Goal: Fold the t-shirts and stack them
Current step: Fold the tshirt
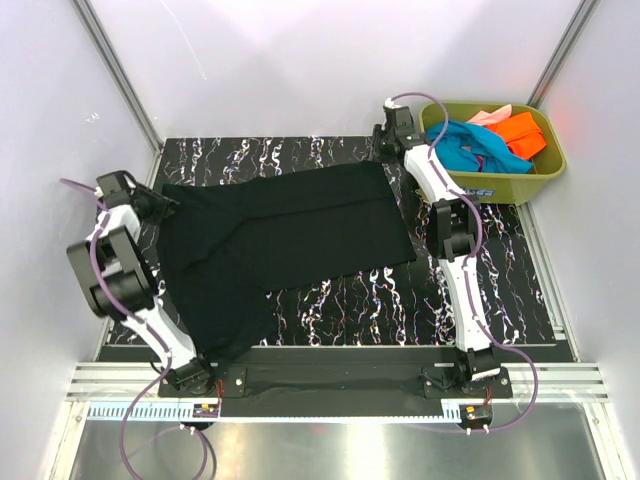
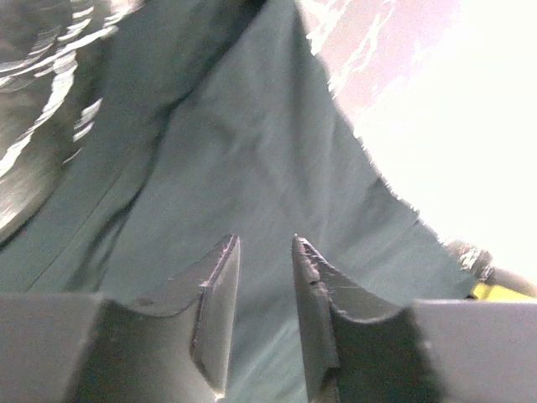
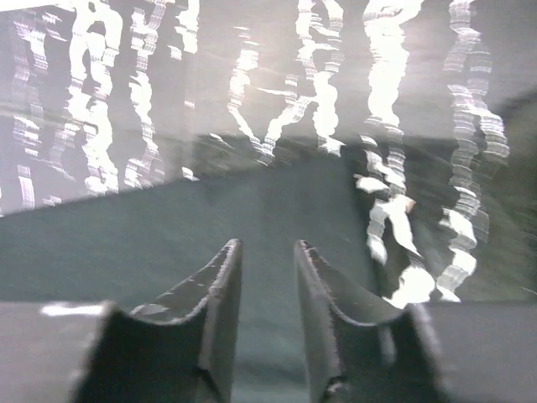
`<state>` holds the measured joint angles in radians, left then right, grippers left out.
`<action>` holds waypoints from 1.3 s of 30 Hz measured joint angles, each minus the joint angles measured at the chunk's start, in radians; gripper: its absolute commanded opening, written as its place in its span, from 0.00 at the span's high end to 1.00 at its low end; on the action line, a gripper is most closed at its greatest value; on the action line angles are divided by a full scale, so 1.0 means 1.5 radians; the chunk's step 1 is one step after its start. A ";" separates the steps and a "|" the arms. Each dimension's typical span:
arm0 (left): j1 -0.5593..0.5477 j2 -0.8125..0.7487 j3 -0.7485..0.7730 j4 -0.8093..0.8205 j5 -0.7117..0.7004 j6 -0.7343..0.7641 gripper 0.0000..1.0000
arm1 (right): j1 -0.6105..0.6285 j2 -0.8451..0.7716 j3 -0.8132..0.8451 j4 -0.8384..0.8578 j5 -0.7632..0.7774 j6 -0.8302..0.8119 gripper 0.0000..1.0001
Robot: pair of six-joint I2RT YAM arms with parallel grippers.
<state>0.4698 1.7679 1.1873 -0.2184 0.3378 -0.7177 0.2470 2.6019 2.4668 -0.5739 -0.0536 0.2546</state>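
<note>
- We are holding the left pincer [image 2: 264, 245] open, empty, the black t-shirt [image 1: 290, 225] spreading beneath it.
- We are holding the right pincer [image 3: 264, 245] open over that shirt's edge; coloured t-shirts [image 1: 462, 145] are lying in the tub [image 1: 550, 165] beside it.

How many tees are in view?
4: the black tee lies spread on the table; teal tee, orange tee and pink tee sit in the tub, far right. Others may be hidden underneath.

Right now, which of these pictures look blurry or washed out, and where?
Top external: sharp and evenly lit, the black t-shirt truly black. Left wrist: upper right corner blown out white, the cloth washed to grey-green. Right wrist: the marbled table smeared by blur and glare.
</note>
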 measured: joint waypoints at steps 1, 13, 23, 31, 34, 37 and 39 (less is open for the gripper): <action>-0.004 0.028 0.016 0.018 0.007 -0.009 0.68 | 0.000 0.010 0.000 0.020 -0.017 0.015 0.72; -0.012 0.189 0.129 0.131 0.047 -0.092 0.67 | 0.000 0.099 0.008 0.134 -0.084 0.158 0.81; -0.006 0.283 0.260 -0.005 0.004 -0.112 0.72 | -0.020 0.131 0.046 0.139 -0.079 0.256 0.81; -0.003 0.327 0.348 -0.154 -0.033 -0.101 0.72 | -0.041 0.143 0.066 0.130 -0.067 0.272 0.81; -0.003 0.338 0.384 -0.203 -0.036 -0.099 0.64 | -0.041 0.149 0.078 0.122 -0.068 0.272 0.81; -0.003 0.339 0.395 -0.231 -0.029 -0.090 0.52 | -0.041 0.158 0.095 0.117 -0.070 0.272 0.79; -0.002 0.337 0.397 -0.241 -0.024 -0.078 0.48 | -0.041 0.159 0.098 0.115 -0.072 0.272 0.78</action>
<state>0.4675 2.2730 1.7824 -0.5797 0.3019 -0.8352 0.1852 2.8403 2.6141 -0.4015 -0.1623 0.6628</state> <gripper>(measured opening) 0.479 0.204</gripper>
